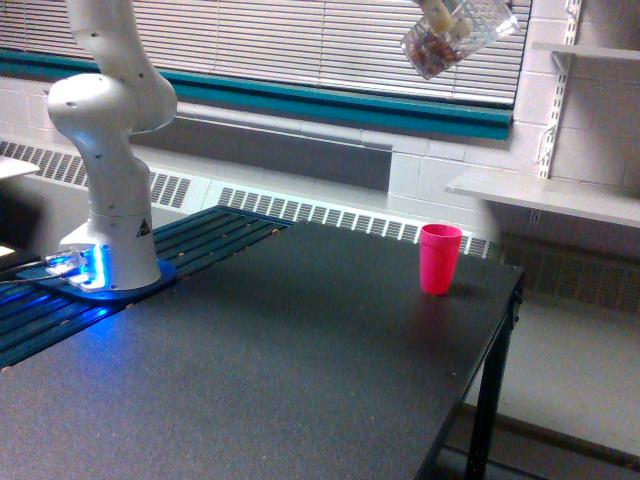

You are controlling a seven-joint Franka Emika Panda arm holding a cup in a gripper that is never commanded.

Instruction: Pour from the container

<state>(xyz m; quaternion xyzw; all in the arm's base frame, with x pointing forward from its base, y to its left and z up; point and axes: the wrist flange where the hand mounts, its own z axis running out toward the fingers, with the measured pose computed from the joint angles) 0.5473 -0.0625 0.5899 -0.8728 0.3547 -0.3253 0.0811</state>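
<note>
The container, a small clear plastic cup, hangs tilted high at the top edge of the exterior view, in front of the window blinds. Brownish bits sit in its lower left end. Only the pale tip of my gripper shows at the top edge, shut on the container. A pink-red opaque cup stands upright on the black table, near its far right corner and well below the container, almost straight beneath it.
The arm's white base stands on the table's left side with a blue glow at its foot. A white shelf juts from the wall at the exterior view's right. The table's right edge drops to the floor.
</note>
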